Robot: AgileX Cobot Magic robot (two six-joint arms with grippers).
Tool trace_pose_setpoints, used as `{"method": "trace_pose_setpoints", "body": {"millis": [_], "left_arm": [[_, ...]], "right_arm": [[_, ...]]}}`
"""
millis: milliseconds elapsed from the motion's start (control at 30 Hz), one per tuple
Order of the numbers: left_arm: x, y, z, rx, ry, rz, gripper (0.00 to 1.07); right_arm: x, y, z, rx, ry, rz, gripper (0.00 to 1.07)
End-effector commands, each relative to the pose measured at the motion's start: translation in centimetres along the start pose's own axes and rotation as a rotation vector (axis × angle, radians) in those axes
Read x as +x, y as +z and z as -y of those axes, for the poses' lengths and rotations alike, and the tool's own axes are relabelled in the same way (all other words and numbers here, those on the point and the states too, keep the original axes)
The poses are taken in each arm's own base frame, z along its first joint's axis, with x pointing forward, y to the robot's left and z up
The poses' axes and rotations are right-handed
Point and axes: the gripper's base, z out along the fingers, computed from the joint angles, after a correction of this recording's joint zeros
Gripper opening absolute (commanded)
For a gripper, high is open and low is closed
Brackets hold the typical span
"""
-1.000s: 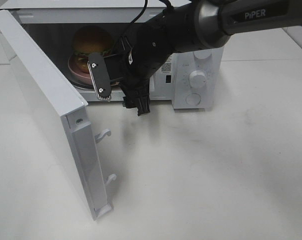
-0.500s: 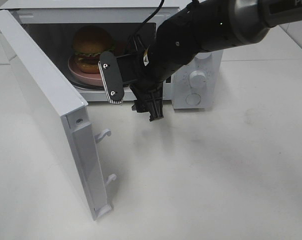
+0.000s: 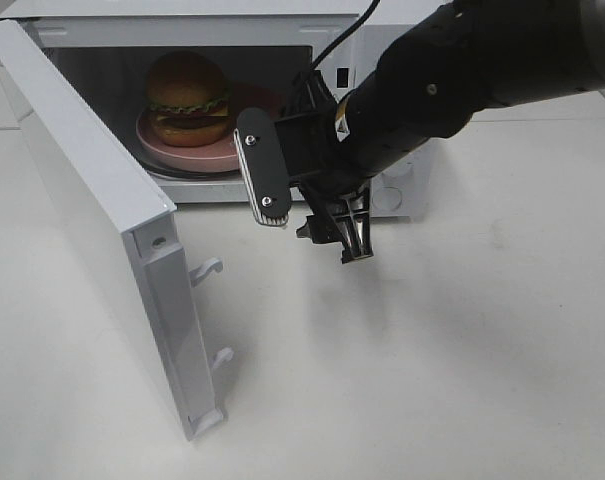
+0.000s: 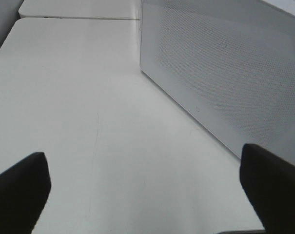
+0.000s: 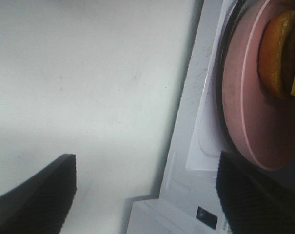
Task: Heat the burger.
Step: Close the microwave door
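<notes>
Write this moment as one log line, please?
burger: on plate in microwave | door: open | right pincer: open, empty, outside | left pincer: open, empty

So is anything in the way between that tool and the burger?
Nothing visible. The burger sits on the pink plate inside the microwave, whose door stands swung wide open to the side. The right tool hangs open just outside the opening, facing the burger unobstructed.

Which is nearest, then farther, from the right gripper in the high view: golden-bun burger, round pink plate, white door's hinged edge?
1. Round pink plate, just inside microwave.
2. Golden-bun burger, on the plate, deeper.
3. White door's hinged edge, far left.
</notes>
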Motion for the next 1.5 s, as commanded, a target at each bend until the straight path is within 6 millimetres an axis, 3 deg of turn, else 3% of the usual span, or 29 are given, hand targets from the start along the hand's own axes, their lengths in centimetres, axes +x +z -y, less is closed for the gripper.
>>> {"method": "trace_pose_setpoints", "body": {"millis": [33, 567, 1067, 1200, 1267, 1500], "left_arm": [[0.1, -0.1, 0.1, 0.007, 0.002, 0.025, 0.98], [0.1, -0.1, 0.1, 0.007, 0.002, 0.025, 0.98], [0.1, -0.1, 0.1, 0.007, 0.002, 0.025, 0.98], [0.1, -0.1, 0.1, 0.007, 0.002, 0.025, 0.98], [0.1, -0.1, 0.1, 0.007, 0.002, 0.025, 0.98], [0.1, -0.1, 0.1, 0.007, 0.002, 0.025, 0.98]], "right_arm": [[0.1, -1.2, -0.3, 0.014, 0.028, 0.007, 0.76], [1.8, -7.8, -3.8, 0.043, 0.163, 0.017, 0.76], [4.0, -15.4, -7.1, -0.004, 0.845, -0.086, 0.76], [4.5, -16.9, -7.8, -0.022, 0.938, -0.13, 0.76], [5.1, -18.7, -8.9, -0.053, 1.036, -0.203, 0.76], [5.9, -21.1, -10.3, -0.075, 1.097, -0.267, 0.76]]}}
